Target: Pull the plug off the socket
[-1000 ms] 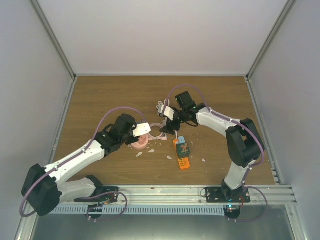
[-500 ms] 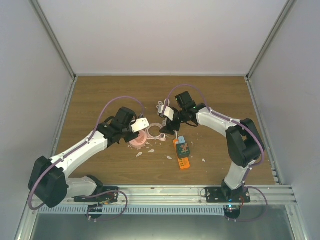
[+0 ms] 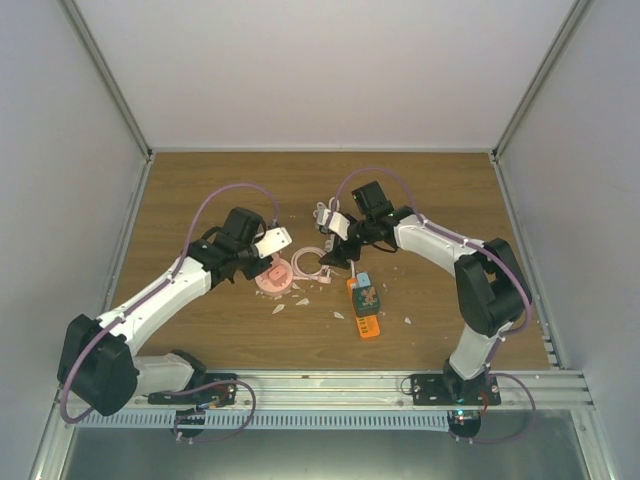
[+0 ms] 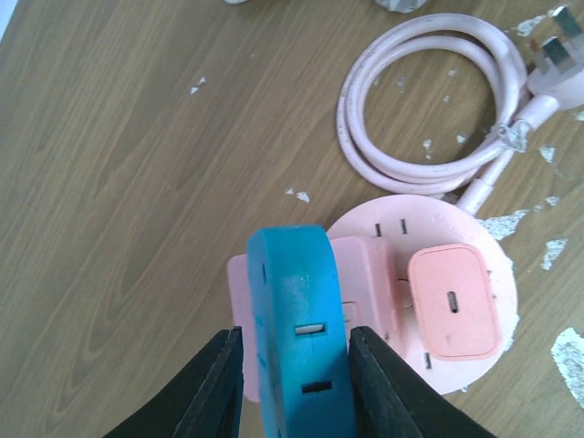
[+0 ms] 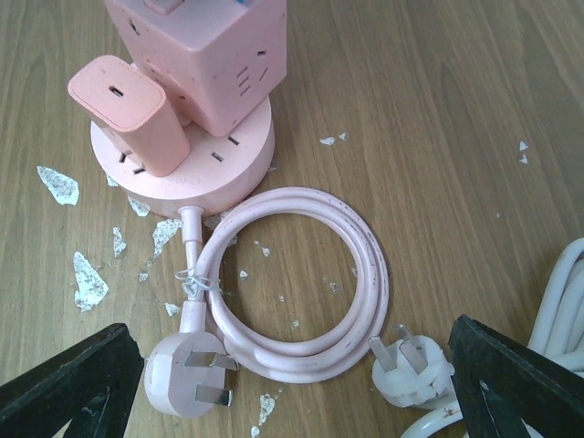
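A blue plug [image 4: 297, 365] sits between my left gripper's [image 4: 294, 333] two black fingers, which are still closing around it. It is over the pink cube socket [image 4: 365, 274] on its round base [image 4: 429, 214]. I cannot tell whether the plug still sits in the cube. A pink charger [image 4: 453, 299] is plugged into the base beside the cube. In the top view the left gripper [image 3: 262, 262] is over the pink socket [image 3: 272, 280]. My right gripper [image 5: 292, 388] is wide open and empty above the socket's coiled pink cable [image 5: 365, 265].
The cable's pink plug [image 5: 187, 379] and a white plug [image 5: 411, 370] lie on the wood. An orange power strip [image 3: 366, 318] with a green adapter [image 3: 366, 295] lies right of the socket. White cable [image 3: 322, 212] lies behind. White flakes are scattered around.
My left gripper has moved back and to the left, and more of the pink socket shows below it. The right arm has stayed in place.
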`<state>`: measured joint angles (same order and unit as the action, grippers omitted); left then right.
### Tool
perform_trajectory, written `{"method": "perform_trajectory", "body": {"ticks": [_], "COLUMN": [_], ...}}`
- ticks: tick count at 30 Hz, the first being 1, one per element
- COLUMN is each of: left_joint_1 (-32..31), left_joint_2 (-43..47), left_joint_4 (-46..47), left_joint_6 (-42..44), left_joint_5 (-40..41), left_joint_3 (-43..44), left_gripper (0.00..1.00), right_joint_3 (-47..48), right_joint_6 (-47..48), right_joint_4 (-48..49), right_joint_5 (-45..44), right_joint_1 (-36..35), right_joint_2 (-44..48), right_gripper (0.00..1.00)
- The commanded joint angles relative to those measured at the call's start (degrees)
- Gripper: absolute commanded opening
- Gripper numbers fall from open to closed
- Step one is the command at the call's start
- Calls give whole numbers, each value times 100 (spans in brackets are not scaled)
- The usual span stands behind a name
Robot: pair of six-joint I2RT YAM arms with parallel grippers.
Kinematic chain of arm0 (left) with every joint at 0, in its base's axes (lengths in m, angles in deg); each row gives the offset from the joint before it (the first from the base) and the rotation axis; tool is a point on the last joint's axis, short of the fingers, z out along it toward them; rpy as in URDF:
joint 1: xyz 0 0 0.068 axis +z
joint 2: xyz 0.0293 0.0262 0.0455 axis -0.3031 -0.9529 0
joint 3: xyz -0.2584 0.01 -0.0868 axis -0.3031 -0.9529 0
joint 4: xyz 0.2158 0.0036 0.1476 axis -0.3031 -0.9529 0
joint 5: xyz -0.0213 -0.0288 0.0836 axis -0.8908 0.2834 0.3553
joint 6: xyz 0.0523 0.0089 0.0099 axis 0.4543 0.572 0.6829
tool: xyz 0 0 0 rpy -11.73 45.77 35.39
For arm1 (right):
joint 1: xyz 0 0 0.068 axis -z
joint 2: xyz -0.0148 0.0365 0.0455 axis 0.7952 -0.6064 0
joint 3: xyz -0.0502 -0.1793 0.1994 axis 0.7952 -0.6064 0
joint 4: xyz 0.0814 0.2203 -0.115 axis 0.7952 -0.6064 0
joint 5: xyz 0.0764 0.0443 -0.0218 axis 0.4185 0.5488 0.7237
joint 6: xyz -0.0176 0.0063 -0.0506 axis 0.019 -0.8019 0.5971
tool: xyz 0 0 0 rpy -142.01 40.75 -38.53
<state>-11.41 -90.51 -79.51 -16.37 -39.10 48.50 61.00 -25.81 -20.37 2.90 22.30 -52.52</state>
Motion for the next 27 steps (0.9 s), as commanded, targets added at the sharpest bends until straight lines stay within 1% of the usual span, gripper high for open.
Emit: {"method": "perform_trajectory", "body": {"ticks": [1,6,14,19,21,24,27], "left_joint_1": [168,216,297,461,496,520,554], "left_joint_2": [109,95,-227,-486,-549,-621,-693], "left_joint_4": [21,-136,-329,-457,-493,-560,-680], "left_joint_6": [-97,-48,-111,-235,-236,-161,-125], "left_joint_5": [-32,-217,-294,-332,-378,-693,-926], "left_joint_3": [270,340,428,665,736,786,836], "left_gripper": [32,27,27,26,24,21,12], "right_joint_3": [-46,-28,-84,-282,-324,-351,-396], "right_joint_6": [81,89,110,159,179,207,84], "right_joint_4": [-15,-7,19,232,304,377,622], "right_joint_5": [120,106,164,321,386,511,671], "right_joint_1": [48,51,73,92,100,101,101], "right_joint_2": [218,209,262,428,456,470,511], "right_gripper": [93,93,93,93,93,93,94]}}
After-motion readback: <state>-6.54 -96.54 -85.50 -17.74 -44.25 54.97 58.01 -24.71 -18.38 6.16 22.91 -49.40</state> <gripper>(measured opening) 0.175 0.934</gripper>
